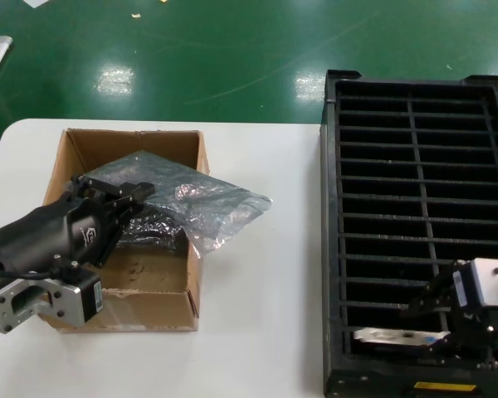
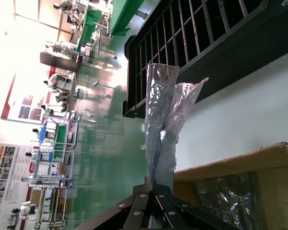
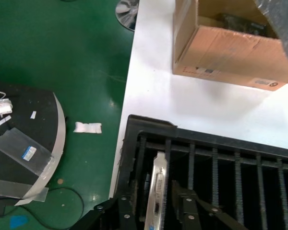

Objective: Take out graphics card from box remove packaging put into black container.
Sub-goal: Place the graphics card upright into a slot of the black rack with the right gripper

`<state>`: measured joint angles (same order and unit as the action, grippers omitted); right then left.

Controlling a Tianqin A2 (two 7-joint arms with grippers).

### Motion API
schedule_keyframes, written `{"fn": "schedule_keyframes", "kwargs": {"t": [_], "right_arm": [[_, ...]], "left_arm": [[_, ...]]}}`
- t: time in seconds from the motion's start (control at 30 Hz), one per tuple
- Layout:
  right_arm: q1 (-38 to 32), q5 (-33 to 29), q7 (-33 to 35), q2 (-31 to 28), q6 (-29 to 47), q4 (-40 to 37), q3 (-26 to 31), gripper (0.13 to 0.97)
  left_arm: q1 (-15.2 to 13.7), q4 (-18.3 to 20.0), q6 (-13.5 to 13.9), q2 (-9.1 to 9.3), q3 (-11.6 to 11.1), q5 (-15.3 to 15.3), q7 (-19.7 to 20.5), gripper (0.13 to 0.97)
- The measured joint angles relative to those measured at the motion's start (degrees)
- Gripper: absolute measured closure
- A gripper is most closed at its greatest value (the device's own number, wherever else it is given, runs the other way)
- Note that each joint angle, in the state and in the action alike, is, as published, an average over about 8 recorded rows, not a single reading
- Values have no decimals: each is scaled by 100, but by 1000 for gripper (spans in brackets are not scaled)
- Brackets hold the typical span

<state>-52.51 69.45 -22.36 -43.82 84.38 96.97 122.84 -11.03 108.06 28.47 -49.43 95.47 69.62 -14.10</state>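
Observation:
My left gripper (image 1: 138,194) is shut on the crinkly grey-silver packaging (image 1: 220,206) and holds it over the brown cardboard box (image 1: 170,303). In the left wrist view the packaging (image 2: 161,110) hangs limp from the shut gripper (image 2: 156,189), and it looks empty. The graphics card's silver bracket (image 1: 398,337) stands in the nearest slot of the black container (image 1: 332,249). My right gripper (image 1: 433,326) is open around it. In the right wrist view the bracket (image 3: 158,189) sits between the spread fingers (image 3: 187,206) without touching them. The card's board is hidden in the slot.
More dark bagged material (image 1: 153,228) lies inside the box, and also shows in the left wrist view (image 2: 225,196). The white table (image 1: 266,315) separates box and container. Green floor lies beyond. A round dark platform (image 3: 19,124) stands on the floor beside the table.

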Motion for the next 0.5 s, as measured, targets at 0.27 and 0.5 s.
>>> {"fn": "schedule_keyframes", "kwargs": {"t": [0.27, 0.5], "right_arm": [[-10, 172, -110, -127, -93, 173, -239, 734], [455, 250, -67, -101, -1168, 154, -815, 642]], "left_arm": [[0, 0, 0, 0, 0, 0, 0, 959], [0, 0, 0, 0, 0, 0, 0, 959]]}}
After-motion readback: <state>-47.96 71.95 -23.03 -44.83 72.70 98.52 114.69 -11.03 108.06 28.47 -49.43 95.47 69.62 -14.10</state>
